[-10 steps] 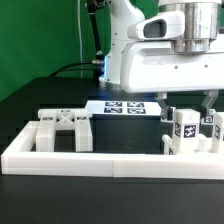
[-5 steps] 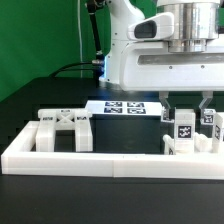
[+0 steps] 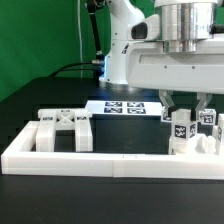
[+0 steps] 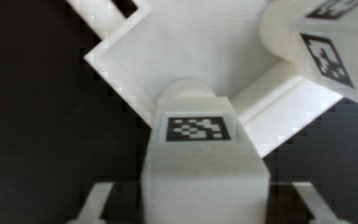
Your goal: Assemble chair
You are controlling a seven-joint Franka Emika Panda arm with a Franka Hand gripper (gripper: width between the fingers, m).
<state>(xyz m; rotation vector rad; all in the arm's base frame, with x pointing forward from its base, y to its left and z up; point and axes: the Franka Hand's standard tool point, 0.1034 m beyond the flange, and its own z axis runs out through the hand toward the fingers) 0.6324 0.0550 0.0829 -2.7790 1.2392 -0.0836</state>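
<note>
My gripper [image 3: 186,112] hangs at the exterior view's right, its two dark fingers closed on either side of an upright white chair part [image 3: 181,129] that carries a marker tag. In the wrist view the same rounded part [image 4: 201,150] fills the space between the fingers [image 4: 101,200]. It stands just inside the white rail [image 3: 100,158]. Close behind it stands a second tagged white part [image 3: 208,119], also seen in the wrist view [image 4: 327,50]. A squat white chair piece [image 3: 63,130] with crossed ribs sits at the exterior view's left.
The marker board [image 3: 125,108] lies behind the parts on the black table. The white rail runs along the front and turns back at the left end [image 3: 20,140]. The robot base stands behind.
The gripper's fingers have closed on the tagged part. The part has turned in place.
</note>
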